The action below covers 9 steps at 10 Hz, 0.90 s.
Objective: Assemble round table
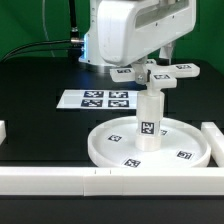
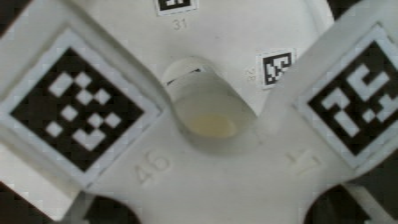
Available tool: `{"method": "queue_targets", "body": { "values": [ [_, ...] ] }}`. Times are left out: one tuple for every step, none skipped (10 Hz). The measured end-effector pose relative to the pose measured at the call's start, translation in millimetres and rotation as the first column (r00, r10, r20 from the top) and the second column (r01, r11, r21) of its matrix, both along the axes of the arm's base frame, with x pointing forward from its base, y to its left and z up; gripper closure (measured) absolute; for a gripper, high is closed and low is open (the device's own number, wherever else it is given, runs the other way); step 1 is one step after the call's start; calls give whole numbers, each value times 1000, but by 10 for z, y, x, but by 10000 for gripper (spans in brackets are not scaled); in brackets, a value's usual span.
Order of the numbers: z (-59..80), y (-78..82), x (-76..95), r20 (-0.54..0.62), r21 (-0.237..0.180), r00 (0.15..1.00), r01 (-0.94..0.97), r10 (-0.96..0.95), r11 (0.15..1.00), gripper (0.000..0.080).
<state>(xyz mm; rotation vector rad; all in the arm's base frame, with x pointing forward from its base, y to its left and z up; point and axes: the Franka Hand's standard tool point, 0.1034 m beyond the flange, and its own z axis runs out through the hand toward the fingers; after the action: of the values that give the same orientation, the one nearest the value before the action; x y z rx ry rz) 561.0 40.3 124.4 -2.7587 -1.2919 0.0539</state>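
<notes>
The big disc is being rested flat on the counter so the short leg is being held upright in its middle. The foot piece is being set on the leg's top, under the end effector, which still grips it.

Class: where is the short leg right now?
In the exterior view, the leg stands upright at the centre of the disc, just under the foot piece.

Gripper: white, boxy body of smooth plastic with rounded corners.
Shading: bluish-grey tint along the body's edge at the exterior view's left.
Cables: thin, black, trailing behind the body.
Fingers: closed on the foot piece.
</notes>
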Motion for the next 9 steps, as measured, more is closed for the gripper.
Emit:
{"method": "queue_targets", "body": {
  "values": [
    [-11, -1, -12, -3, 0, 1000, 0, 0, 1000, 353],
    [-12, -2, -18, -3, 0, 1000, 0, 0, 1000, 353],
    [-12, -6, -18, -3, 0, 1000, 1, -1, 1000, 353],
    [-27, -20, -23, -6, 0, 1000, 2, -2, 1000, 353],
    [-57, -37, -33, -11, -1, 1000, 5, -5, 1000, 353],
    [-75, -42, -39, -14, -1, 1000, 6, -6, 1000, 353],
    [-106, -43, -49, -19, -1, 1000, 6, -6, 1000, 353],
    [-136, -44, -60, -25, -1, 1000, 6, -6, 1000, 353],
    [-159, -44, -66, -29, -1, 1000, 6, -6, 1000, 353]
  ]
}}
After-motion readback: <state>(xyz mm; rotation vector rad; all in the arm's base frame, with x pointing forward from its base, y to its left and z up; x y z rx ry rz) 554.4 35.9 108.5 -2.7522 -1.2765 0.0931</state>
